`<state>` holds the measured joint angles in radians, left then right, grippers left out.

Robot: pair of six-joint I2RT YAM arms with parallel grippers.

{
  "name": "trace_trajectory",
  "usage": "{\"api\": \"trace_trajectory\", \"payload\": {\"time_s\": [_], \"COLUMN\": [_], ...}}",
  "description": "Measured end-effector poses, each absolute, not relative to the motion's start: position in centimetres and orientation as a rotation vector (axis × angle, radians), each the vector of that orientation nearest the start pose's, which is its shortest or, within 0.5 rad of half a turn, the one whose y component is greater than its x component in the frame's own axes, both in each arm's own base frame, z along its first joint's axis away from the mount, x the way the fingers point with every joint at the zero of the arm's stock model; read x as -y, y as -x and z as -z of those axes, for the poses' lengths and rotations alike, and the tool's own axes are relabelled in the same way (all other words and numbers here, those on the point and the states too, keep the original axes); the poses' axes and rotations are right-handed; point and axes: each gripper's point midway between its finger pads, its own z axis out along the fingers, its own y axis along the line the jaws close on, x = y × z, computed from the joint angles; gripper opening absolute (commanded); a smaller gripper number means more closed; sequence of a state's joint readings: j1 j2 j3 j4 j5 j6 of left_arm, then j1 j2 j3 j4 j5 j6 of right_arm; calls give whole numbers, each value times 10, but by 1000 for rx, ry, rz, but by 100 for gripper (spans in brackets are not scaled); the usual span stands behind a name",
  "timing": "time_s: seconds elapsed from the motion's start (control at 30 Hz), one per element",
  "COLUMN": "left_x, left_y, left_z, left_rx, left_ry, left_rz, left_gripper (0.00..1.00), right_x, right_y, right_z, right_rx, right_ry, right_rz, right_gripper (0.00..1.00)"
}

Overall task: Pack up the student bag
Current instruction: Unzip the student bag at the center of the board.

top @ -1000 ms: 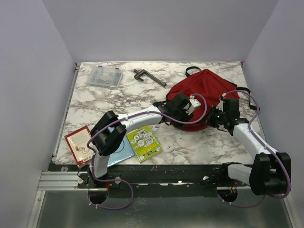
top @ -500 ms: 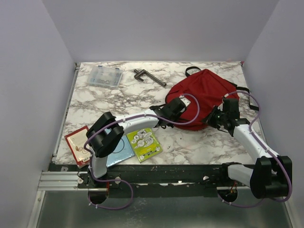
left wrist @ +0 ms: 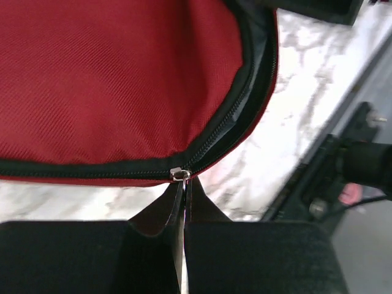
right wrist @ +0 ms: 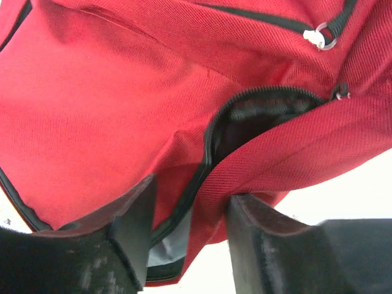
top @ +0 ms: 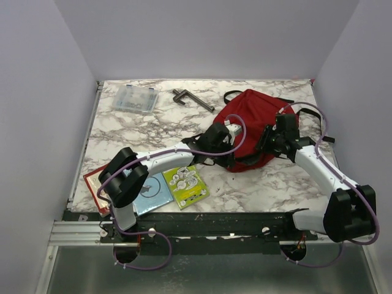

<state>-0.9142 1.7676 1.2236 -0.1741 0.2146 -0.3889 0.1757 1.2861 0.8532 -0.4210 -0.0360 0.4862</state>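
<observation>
The student bag point(top: 254, 119) lies at the far right part of the marble surface point(top: 153, 131), with both arms reaching over it. It is on its side, and its near edge is turned toward the arms.

The left jaws are fully closed on the zipper pull point(left wrist: 178, 175), with the metal tab pinched between the two tips. On one side of the pull the zip teeth are joined. On the other side they are parted, and we see a dark lining in the gap. The right jaws stand about half open, one on each side of the rim of the opening point(right wrist: 257, 113). The red fabric passes between them, but they do not seem to press it, so we judge that they hold nothing.

In our judgement the task is in its early part: the bag is partly unzipped and nothing is visible inside it. The loose things all lie on the surface outside the bag:
- a clear plastic box point(top: 133, 98) and a black tool point(top: 191, 99) at the far side;
- a green card point(top: 185, 185), a blue flat item point(top: 153, 195) and a red packet point(top: 101, 187) at the near left.

What remains, we think, is to open the zip wider, to put these things in, and to close the bag.
</observation>
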Motion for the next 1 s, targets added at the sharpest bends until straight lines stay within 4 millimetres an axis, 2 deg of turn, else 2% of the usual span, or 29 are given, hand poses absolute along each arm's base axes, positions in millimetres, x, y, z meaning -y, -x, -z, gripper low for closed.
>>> {"api": "trace_trajectory", "payload": {"time_s": [0.1,0.3,0.37,0.47,0.53,0.63,0.8,1.0], "left_x": [421,439,440,442,443,442,443,444], "left_y": [-228,-206,-203,-202,-201,-200,-199,-199], "left_z": [-111,-105,-105,-108,-109,-107,-108,-108], "left_rx": [-2369,-2426,-2433,-2423,-2418,-2419,-2416,-2413], "left_ry": [-705,-674,-667,-669,-667,-665,-663,-663], "left_rz": [1089,1301,1326,1354,1363,1368,1374,1376], "left_gripper": [0,0,0,0,0,0,0,0], "right_x": [-84,-79,-86,-105,-116,-125,-122,-111], "right_y": [-303,-274,-267,-258,-250,-239,-229,-226], "right_z": [-107,-138,-147,-160,-159,-146,-128,-135], "right_rx": [-2441,-2371,-2356,-2332,-2342,-2364,-2389,-2320], "right_ry": [-354,-394,-418,-454,-493,-578,-773,-874], "right_rz": [-325,-364,-431,-606,-704,-787,-787,-750], "right_gripper": [67,72,72,71,70,68,67,67]}}
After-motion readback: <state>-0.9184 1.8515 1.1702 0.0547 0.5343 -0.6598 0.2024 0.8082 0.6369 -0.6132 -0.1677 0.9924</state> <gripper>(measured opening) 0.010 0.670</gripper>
